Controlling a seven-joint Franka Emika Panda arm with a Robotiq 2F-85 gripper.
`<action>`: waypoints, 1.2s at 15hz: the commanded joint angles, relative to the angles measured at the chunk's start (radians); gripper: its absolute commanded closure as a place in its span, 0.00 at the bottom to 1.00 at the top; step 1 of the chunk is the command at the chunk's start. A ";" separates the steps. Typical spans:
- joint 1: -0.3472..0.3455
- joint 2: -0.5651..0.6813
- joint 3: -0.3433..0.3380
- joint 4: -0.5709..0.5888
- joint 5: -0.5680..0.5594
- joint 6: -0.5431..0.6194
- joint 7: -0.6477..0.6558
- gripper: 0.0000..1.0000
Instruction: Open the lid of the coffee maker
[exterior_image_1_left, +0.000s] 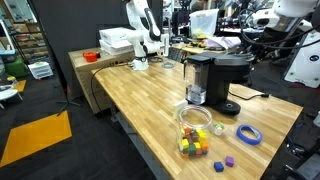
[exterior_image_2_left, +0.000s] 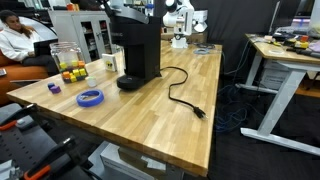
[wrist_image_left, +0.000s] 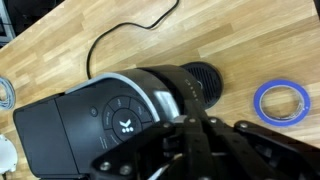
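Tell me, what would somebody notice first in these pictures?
The big black coffee maker standing on the long wooden table grabs the eye first; the wrist view looks straight down on its rounded lid. Next come the clear jar of bright coloured blocks and the blue tape ring, both close to it near the table's end.

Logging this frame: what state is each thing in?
Lid: slightly open.
Plug: unplugged, lying on the table.
Jar: upright, blocks inside.
Tape: lying flat.
Gripper: looks shut, empty, beside the coffee maker.
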 joint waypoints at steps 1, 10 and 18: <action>-0.002 0.010 0.013 0.042 -0.022 -0.025 -0.006 1.00; 0.002 0.025 0.021 0.094 -0.024 -0.072 -0.027 1.00; 0.000 0.052 0.026 0.195 -0.042 -0.159 -0.067 1.00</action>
